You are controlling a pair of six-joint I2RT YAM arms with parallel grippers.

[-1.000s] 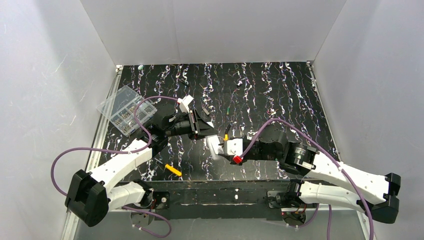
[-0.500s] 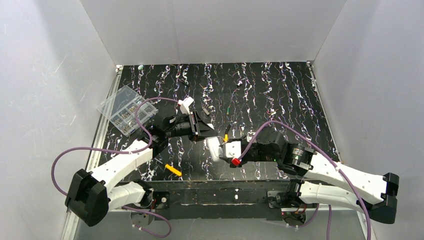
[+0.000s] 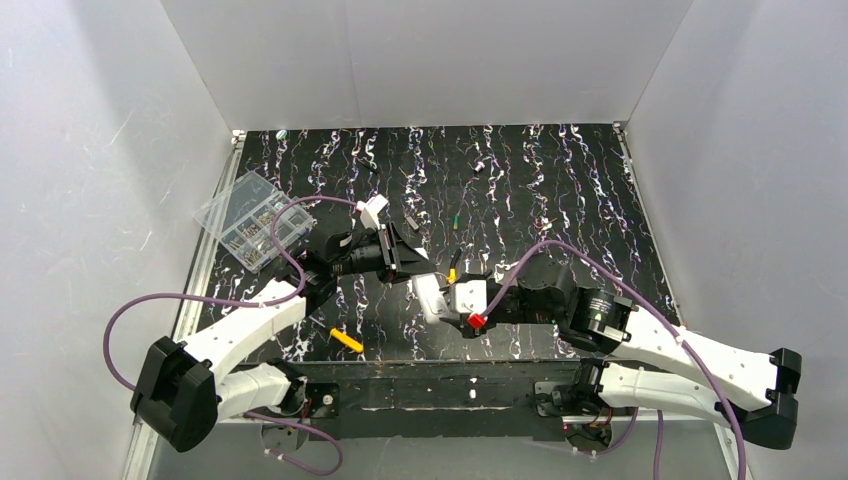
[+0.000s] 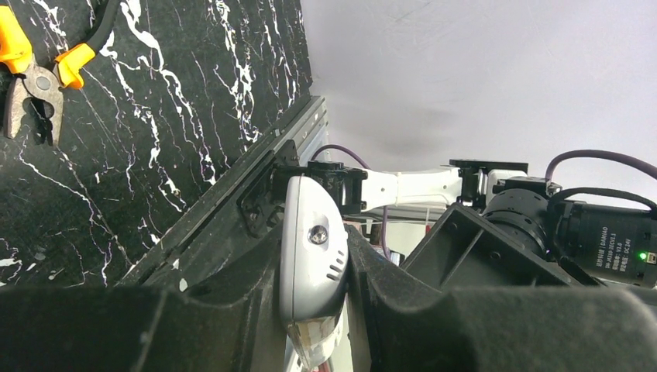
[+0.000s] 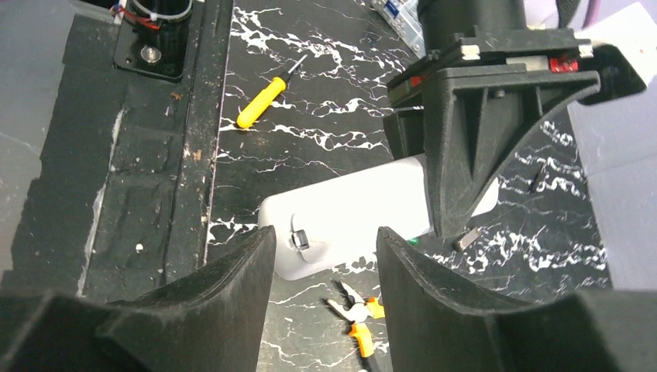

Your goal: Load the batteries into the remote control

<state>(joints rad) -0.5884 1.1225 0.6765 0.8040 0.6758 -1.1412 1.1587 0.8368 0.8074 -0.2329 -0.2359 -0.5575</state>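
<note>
Left gripper [image 4: 314, 267] clamped on small white oblong plastic remote control [image 5: 349, 209], right gripper [image 5: 324, 260] spread wide, facing its free end

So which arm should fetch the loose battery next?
Probably right: the right hand is open, holding nothing, while the left hand is shut on the remote control. The battery lies loose beyond them.

1. The white oblong remote control [image 5: 349, 213] has a smooth plastic shell with a faint gloss
2. The black white-veined tabletop [image 3: 560, 190] looks smooth and marble-patterned, with a low sheen
3. The yellow-handled screwdriver [image 5: 263, 102] has a shiny plastic grip and a thin metal shaft
4. The clear compartment box [image 3: 250, 218] is glossy transparent plastic
5. The small orange-handled pliers [image 4: 31, 74] have dull grey metal jaws
</note>
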